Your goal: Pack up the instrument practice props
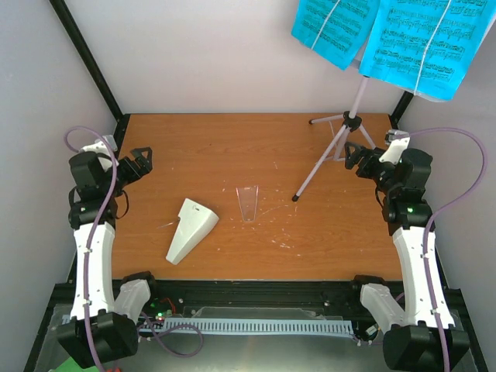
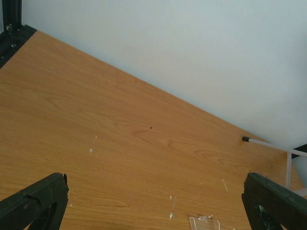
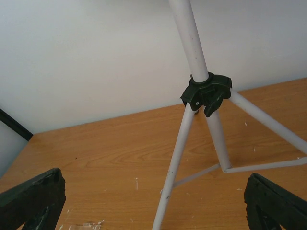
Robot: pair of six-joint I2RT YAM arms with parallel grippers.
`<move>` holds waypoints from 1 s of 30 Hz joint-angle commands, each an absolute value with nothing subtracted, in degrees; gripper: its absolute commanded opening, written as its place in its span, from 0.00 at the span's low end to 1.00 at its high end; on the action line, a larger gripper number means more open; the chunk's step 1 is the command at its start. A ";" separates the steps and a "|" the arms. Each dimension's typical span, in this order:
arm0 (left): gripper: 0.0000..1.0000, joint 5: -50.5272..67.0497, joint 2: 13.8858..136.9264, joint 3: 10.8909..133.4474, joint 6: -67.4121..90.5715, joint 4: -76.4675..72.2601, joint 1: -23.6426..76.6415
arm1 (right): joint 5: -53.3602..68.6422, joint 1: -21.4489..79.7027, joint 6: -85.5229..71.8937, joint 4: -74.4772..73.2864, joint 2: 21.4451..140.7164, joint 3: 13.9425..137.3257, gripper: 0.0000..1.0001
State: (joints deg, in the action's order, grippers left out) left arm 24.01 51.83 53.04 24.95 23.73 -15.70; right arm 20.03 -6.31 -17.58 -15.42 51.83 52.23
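Nothing looks packed yet. Nearest me, the white metronome (image 1: 191,230) lies on its side left of centre, with its clear cover (image 1: 248,201) just right of it, apart. My left gripper (image 1: 142,160) is spread wide and empty, with open room on the table (image 1: 232,147) ahead. My right gripper (image 1: 355,155), equally wide and empty, faces the music stand (image 1: 341,147) at far right, which carries the sheet-music pages (image 1: 387,35). Next, I judge: close on its pole (image 3: 192,48), clear of the legs (image 3: 175,163).

No words, brands or numbers can be read anywhere. The only printed marks are on the two cyan pages (image 1: 422,46) at the top of the overhead view: rows of black staves with notes, running across each sheet. They are too small to make out any title, lettering or single note. The wrist views show no print.
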 commanded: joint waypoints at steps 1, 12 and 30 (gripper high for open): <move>1.00 25.58 51.28 52.49 25.37 25.89 -15.75 | 21.42 -6.64 -16.77 -17.76 49.81 52.36 1.00; 0.99 36.24 49.54 44.71 32.21 28.68 -15.73 | 30.39 -6.67 -15.88 -17.96 51.17 52.82 1.00; 0.95 30.90 62.37 42.79 26.17 33.83 -6.39 | 41.94 -6.65 -21.18 -16.79 53.51 50.60 1.00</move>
State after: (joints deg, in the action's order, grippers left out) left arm 33.89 56.38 40.95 27.92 34.22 -12.40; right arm 37.82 -6.31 -18.55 -16.93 52.47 51.27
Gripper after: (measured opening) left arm 0.959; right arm 0.999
